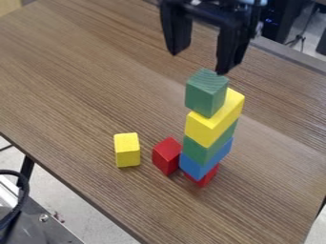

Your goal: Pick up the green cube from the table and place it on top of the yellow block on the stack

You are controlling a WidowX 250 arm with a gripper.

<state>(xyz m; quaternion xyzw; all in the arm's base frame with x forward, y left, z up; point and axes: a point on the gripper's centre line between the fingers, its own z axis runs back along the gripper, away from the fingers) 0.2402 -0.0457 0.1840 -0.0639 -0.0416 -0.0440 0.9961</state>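
At the top of the view, right of centre, the black gripper (198, 59) hangs with its two fingers spread and nothing between them. Its right finger ends close above a green cube (206, 93); whether they touch I cannot tell. That cube tops a stack, resting on a yellow block (215, 119). Under the yellow block come a green block (208, 144), a blue block (205, 160) and, at the bottom, a red block (204, 177), partly hidden. Just left of the stack stands a red block (167, 155), and farther left a yellow block (127, 150).
The brown wooden table (76, 81) has its near-left edge running diagonally to the bottom of the view. A dark cable (24, 190) and metal equipment (41, 221) are beyond that edge at lower left. A stand (300, 38) is behind the table at upper right.
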